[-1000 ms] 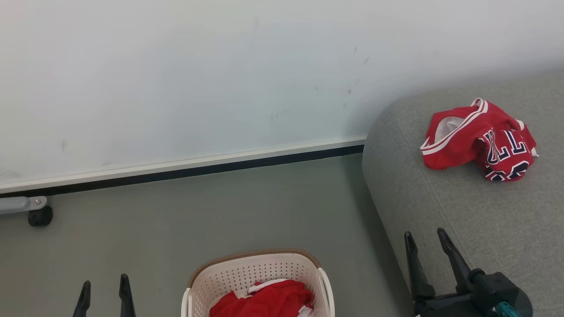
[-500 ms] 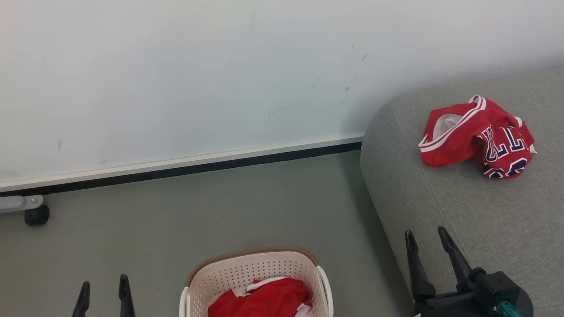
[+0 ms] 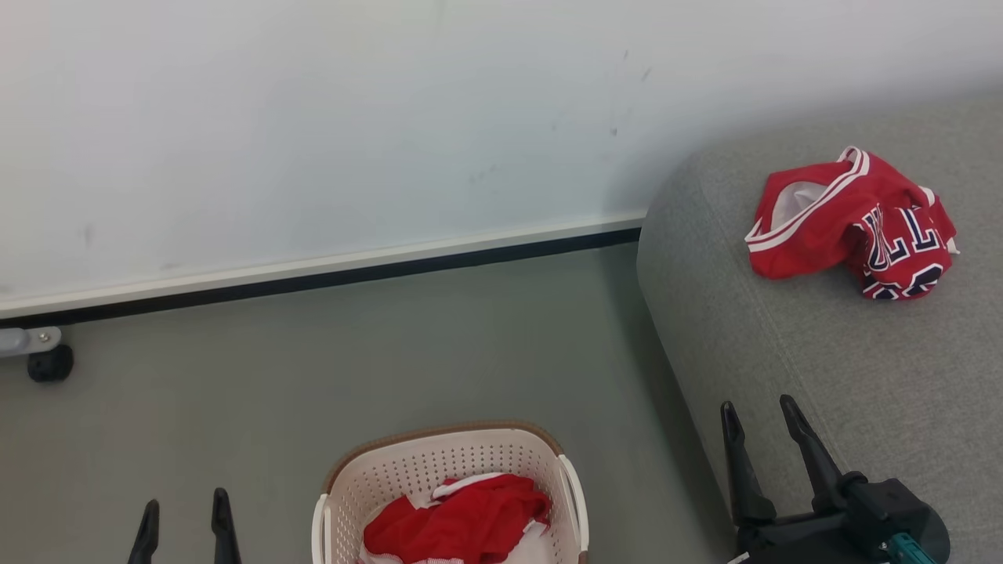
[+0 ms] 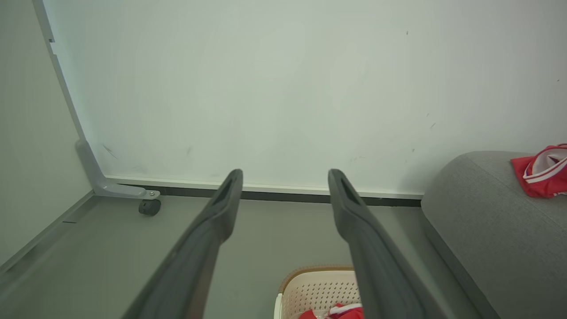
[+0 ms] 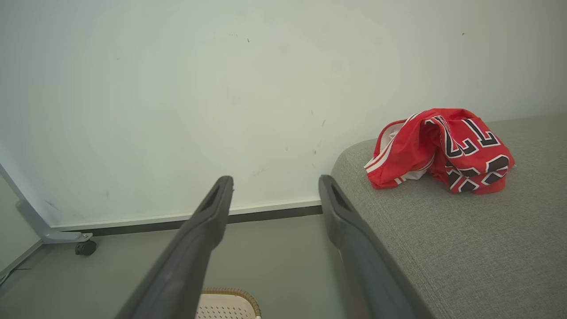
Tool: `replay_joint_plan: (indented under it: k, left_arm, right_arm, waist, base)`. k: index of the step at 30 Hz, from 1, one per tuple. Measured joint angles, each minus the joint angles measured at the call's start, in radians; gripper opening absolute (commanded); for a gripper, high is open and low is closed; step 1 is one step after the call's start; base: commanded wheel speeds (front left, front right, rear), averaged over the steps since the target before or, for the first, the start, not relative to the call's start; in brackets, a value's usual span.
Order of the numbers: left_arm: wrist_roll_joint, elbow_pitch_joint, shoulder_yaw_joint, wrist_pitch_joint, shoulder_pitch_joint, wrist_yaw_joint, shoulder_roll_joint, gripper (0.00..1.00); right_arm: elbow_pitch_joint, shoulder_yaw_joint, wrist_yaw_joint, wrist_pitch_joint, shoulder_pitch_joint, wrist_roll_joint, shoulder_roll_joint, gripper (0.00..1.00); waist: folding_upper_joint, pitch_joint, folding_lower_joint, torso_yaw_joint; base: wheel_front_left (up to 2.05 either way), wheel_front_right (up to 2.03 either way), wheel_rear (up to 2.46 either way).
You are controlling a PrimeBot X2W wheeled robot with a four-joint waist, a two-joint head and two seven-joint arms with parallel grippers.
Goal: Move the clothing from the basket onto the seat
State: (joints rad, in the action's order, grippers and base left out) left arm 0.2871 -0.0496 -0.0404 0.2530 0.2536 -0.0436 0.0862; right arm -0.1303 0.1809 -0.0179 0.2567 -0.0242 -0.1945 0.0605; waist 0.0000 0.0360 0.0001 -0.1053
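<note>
A cream-white perforated laundry basket [image 3: 447,470] with a brown woven-look rim stands on a smooth grey-green floor [image 3: 313,376]. Inside the basket lies a crumpled bright red garment [image 3: 458,525] with white trim.

To the right of the basket, and near it, is the rounded corner of a large light grey fabric seat [image 3: 783,368]. It has a stitched seam and is much bigger than the basket. On the seat's top, well beyond the basket and to its right, lies a bunched red jersey [image 3: 850,223] with white stripes and navy-and-white lettering.

Beyond the basket a pale wall [image 3: 313,117] with faint scuffs meets the floor along a white and black baseboard strip [image 3: 353,270]. Far to the basket's left, at the foot of the wall, a grey metal bracket [image 3: 23,341] carries a small black caster wheel [image 3: 51,363].

The left gripper [image 3: 186,501] hangs just left of the basket, its two dark fingers spread apart and holding nothing. The right gripper [image 3: 758,405] is to the basket's right, in front of the seat's edge. Its fingers are also spread apart and hold nothing.
</note>
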Motion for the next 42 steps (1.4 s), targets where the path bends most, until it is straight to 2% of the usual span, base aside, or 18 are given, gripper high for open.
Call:
replay_joint_plan:
  k: [5, 13, 23, 42]
  left_arm:
    - [-0.008, -0.004, 0.025, 0.0, -0.01, 0.001, 0.001, 1.0]
    - [-0.059, 0.023, 0.102, -0.029, -0.132, 0.038, 0.014, 1.0]
    - [-0.126, 0.172, 0.227, -0.107, -0.303, 0.103, 0.025, 1.0]
    - [-0.238, 0.479, 0.351, -0.239, -0.602, 0.141, 0.022, 1.0]
  right_arm:
    - [0.022, -0.002, 0.0, 0.0, -0.007, 0.0, 0.0, 1.0]
    - [0.059, -0.012, 0.002, 0.0, -0.049, 0.0, -0.002, 1.0]
    - [0.105, -0.043, 0.019, 0.0, -0.116, 0.0, -0.002, 1.0]
    - [0.22, -0.035, 0.028, 0.0, -0.278, 0.011, -0.003, 1.0]
  waist:
    - [0.0, 0.034, 0.0, -0.005]
    - [0.0001, 0.116, 0.0, -0.015]
    - [0.0001, 0.251, 0.0002, -0.04]
    - [0.0002, 0.529, 0.0001, -0.115]
  base:
    - [0.0, 0.0, 0.0]
    - [0.0, 0.0, 0.0]
    - [0.0, 0.0, 0.0]
    - [0.0, 0.0, 0.0]
